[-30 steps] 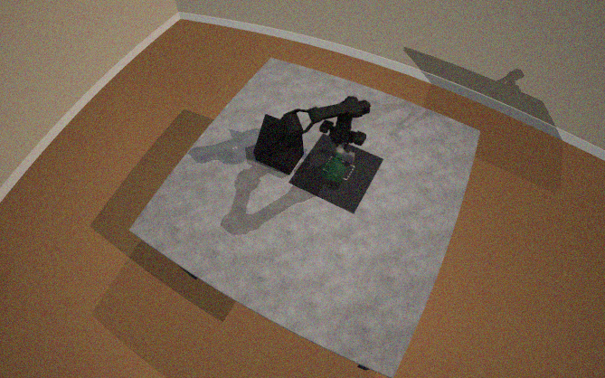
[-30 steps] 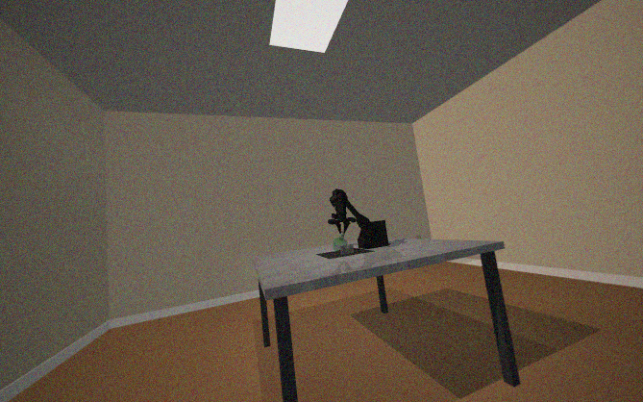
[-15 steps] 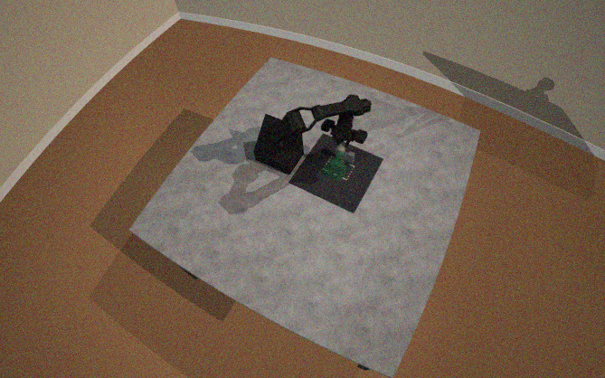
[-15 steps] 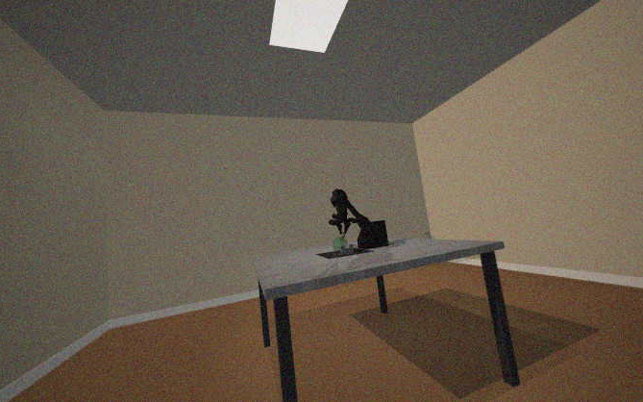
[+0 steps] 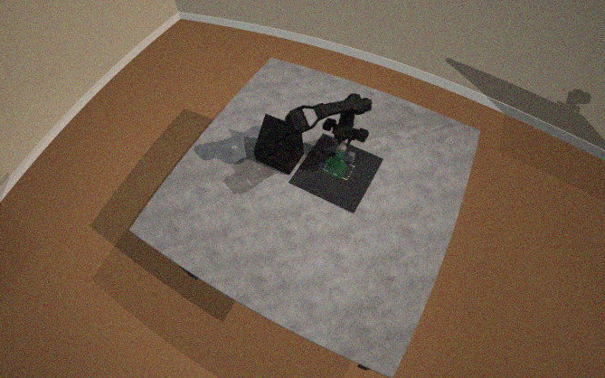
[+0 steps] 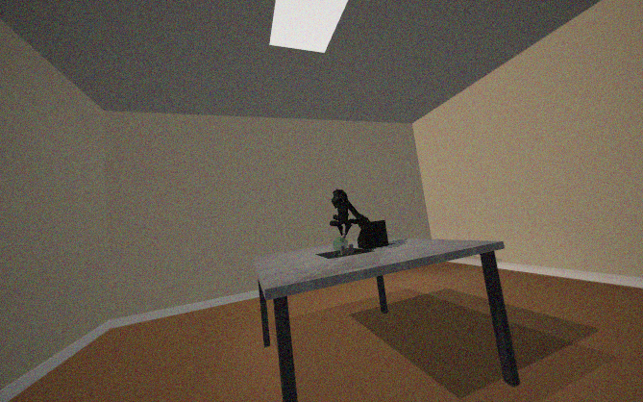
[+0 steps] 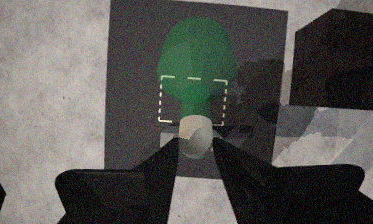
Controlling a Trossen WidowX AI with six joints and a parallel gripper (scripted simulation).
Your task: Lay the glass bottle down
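The green glass bottle (image 5: 337, 166) (image 6: 339, 243) (image 7: 197, 57) is tilted, its pale-capped neck end higher than its body. My gripper (image 5: 345, 143) (image 6: 344, 235) (image 7: 195, 142) points down and is shut on that neck end. In the wrist view the body reaches past the far side of the dashed outline (image 7: 165, 121), and the lower neck lies over the outline. The grey U-shaped rest (image 7: 167, 139) is below the fingertips, partly hidden by the neck and fingers. I cannot tell whether the body touches the mat or how high the neck is above the rest.
The dark square mat (image 5: 346, 202) (image 7: 132, 40) lies under the bottle, outline and rest on the grey mottled table (image 5: 295, 253) (image 6: 304, 269). The black arm base (image 5: 276, 145) (image 6: 374, 234) (image 7: 337, 60) stands beside the mat. Arm shadows cross the table near the base.
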